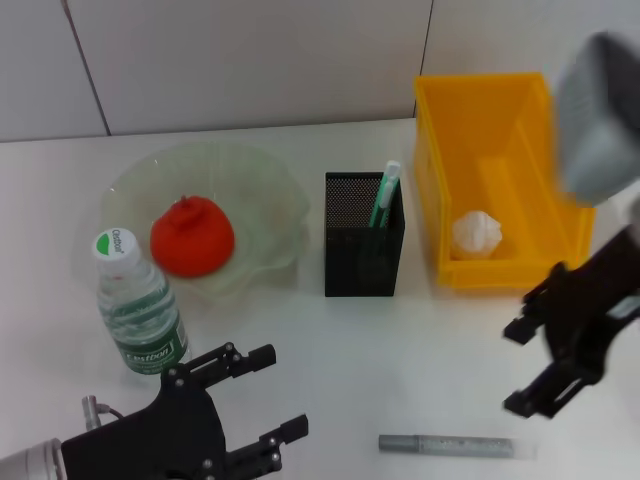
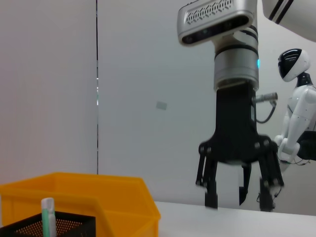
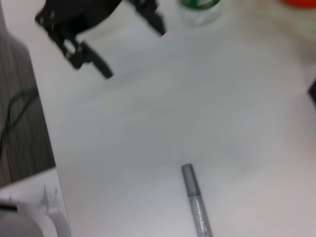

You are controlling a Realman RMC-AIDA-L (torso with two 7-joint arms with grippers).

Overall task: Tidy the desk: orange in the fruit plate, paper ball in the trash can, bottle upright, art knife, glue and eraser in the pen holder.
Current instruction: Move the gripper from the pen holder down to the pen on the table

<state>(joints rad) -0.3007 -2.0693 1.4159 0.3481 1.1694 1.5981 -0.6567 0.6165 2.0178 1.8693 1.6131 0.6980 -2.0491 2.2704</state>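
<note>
The orange point(image 1: 192, 237) lies in the pale-green fruit plate point(image 1: 250, 165). The bottle point(image 1: 140, 305) stands upright in front of the plate. The paper ball point(image 1: 476, 233) rests inside the yellow trash can point(image 1: 520, 120). A green-and-white stick point(image 1: 385, 195), likely the glue, stands in the black mesh pen holder point(image 1: 363, 250). On the table near the front edge lies a slim grey stick point(image 1: 455, 445), likely the art knife, also in the right wrist view point(image 3: 197, 207). My left gripper point(image 1: 280, 392) is open beside the bottle. My right gripper point(image 1: 515, 367) hangs open just right of the grey stick. The eraser is out of view.
In the left wrist view the right gripper point(image 2: 239, 203) hangs over the table to the right of the trash can point(image 2: 98, 197) and the pen holder point(image 2: 54, 224). The right wrist view also shows the left gripper point(image 3: 133, 52) and the table's edge point(image 3: 47, 148).
</note>
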